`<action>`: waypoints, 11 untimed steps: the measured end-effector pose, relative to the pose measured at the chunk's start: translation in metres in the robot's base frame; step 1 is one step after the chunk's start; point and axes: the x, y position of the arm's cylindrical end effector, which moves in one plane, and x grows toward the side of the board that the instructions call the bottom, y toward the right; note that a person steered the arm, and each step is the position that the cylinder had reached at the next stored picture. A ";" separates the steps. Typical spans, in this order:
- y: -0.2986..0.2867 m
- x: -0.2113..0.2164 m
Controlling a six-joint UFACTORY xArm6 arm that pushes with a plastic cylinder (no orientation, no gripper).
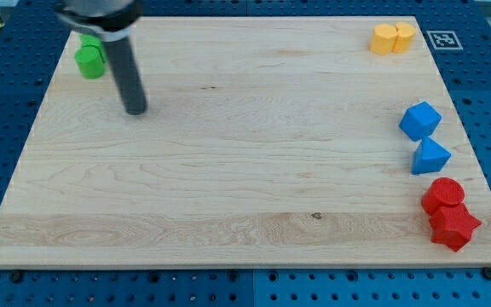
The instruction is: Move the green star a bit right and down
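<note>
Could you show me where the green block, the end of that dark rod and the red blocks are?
green block point(89, 61): camera view, on its front face.
my tip point(135, 110): camera view, the rod's very end, right of and below the green block.
red blocks point(450, 213): camera view, where the two meet.

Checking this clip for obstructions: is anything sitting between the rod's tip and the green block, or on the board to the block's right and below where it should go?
Nothing visible blocks it. My tip sits just right of and below the green block, with bare board between them. The yellow blocks, blue blocks and red blocks all lie along the view's right edge.
</note>
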 end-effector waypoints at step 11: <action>0.004 -0.127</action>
